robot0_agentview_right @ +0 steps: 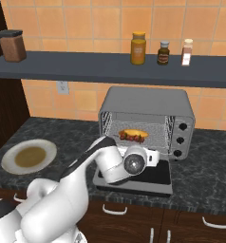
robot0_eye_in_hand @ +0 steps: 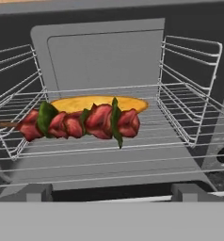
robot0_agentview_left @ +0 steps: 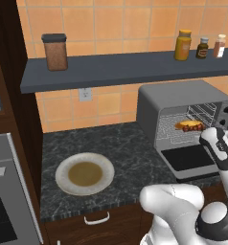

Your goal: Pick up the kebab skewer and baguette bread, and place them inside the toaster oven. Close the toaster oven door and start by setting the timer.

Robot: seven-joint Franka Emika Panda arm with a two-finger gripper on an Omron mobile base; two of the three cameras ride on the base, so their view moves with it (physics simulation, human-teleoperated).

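Observation:
The toaster oven (robot0_agentview_left: 154, 103) (robot0_agentview_right: 143, 99) stands on the counter with its door (robot0_agentview_left: 188, 158) (robot0_agentview_right: 158, 176) folded down flat. On the wire rack (robot0_eye_in_hand: 109, 155) inside lies the kebab skewer (robot0_eye_in_hand: 81, 123) (robot0_agentview_left: 193, 128) (robot0_agentview_right: 134, 137), red chunks with green leaves. The golden baguette bread (robot0_eye_in_hand: 92, 102) (robot0_agentview_left: 184, 124) (robot0_agentview_right: 130, 132) lies just behind it, touching. My gripper (robot0_eye_in_hand: 113, 193) (robot0_agentview_right: 152, 157) hovers over the lowered door just outside the oven mouth. It faces the food, open, with nothing between its fingers.
A plate (robot0_agentview_left: 85, 173) (robot0_agentview_right: 28, 156) with a brown centre sits on the dark counter to the left. Knobs (robot0_agentview_right: 181, 140) run down the oven's right side. The shelf (robot0_agentview_right: 86, 64) above carries a jar (robot0_agentview_left: 55, 51) and bottles (robot0_agentview_right: 138, 47). A wall oven (robot0_agentview_left: 3, 201) stands at far left.

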